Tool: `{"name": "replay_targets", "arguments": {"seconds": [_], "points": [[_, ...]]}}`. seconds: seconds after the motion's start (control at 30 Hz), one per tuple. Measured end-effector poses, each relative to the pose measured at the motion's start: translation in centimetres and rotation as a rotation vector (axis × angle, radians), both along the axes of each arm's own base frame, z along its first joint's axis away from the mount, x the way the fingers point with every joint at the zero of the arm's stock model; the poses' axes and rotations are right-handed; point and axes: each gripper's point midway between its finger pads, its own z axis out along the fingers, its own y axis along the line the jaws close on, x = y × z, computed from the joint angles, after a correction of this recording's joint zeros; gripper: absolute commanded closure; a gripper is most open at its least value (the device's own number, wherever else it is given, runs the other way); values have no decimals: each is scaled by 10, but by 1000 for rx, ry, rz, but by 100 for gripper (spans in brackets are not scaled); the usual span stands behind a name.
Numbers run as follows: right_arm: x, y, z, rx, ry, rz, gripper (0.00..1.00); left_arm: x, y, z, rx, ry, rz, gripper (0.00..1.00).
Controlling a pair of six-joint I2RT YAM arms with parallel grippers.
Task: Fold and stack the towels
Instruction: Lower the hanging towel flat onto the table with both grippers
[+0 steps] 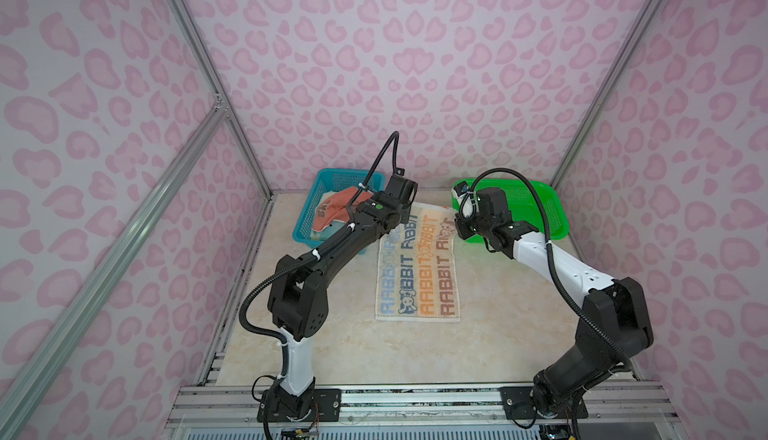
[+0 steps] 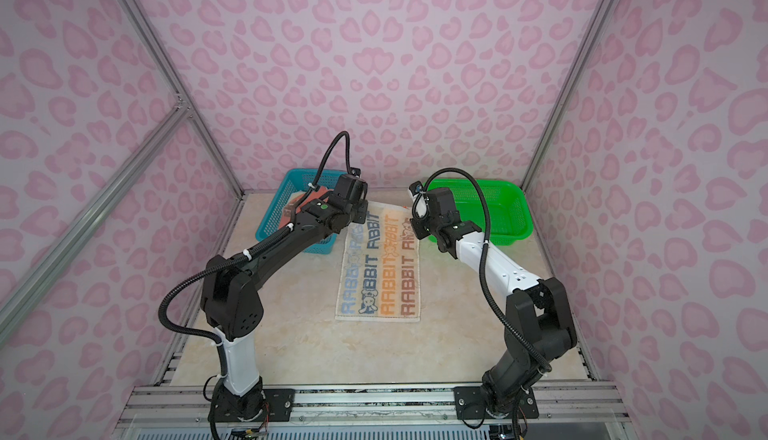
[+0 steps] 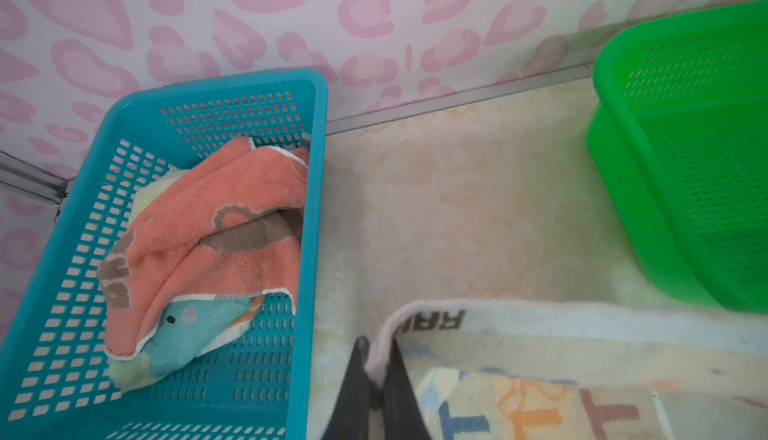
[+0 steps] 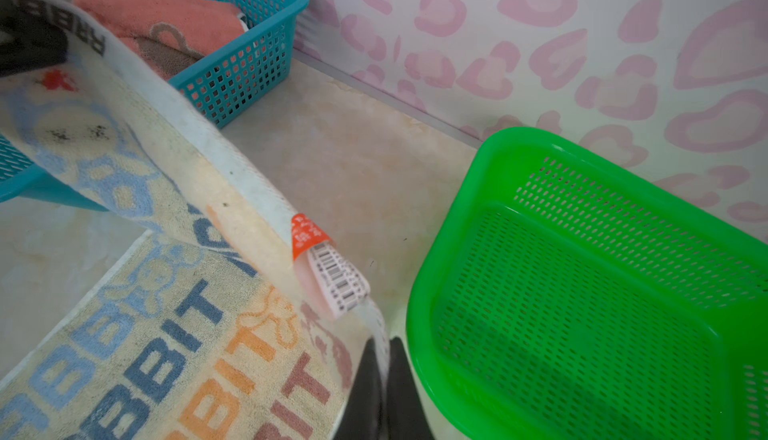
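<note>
The left gripper [image 3: 376, 353] and right gripper [image 4: 385, 348] each pinch a far corner of the striped RABBIT towel [image 1: 417, 280], holding that edge raised.

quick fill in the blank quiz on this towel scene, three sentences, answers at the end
1. The striped towel spread on the table bears the repeated word ____.
2. The coral towel lies in a basket whose colour is ____.
3. Of the left gripper and the right gripper, each with jaws shut on a far corner of the striped towel, the one beside the orange tag is the ____.

Missing words: RABBIT; blue; right
</note>
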Motion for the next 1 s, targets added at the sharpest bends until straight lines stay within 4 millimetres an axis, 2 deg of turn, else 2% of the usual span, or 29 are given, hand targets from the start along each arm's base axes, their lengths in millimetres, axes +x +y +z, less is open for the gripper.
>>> {"name": "replay_targets", "arguments": {"seconds": [0.13,0.43,0.7,0.83,1.0], "points": [[-11,0,-13,8,34,17,100,-12,5,-22,8,45,-6,98],[-46,3,-25,57,99,84,100,-50,17,-10,-52,39,-58,98],[-79,-2,-61,93,235,75,100,-89,7,-36,-48,101,-117,98],[-93,-2,-70,109,285,80,100,-102,4,-46,-46,124,-122,99],[-110,2,-71,129,308,107,100,-114,12,-44,-59,137,-98,98]]}}
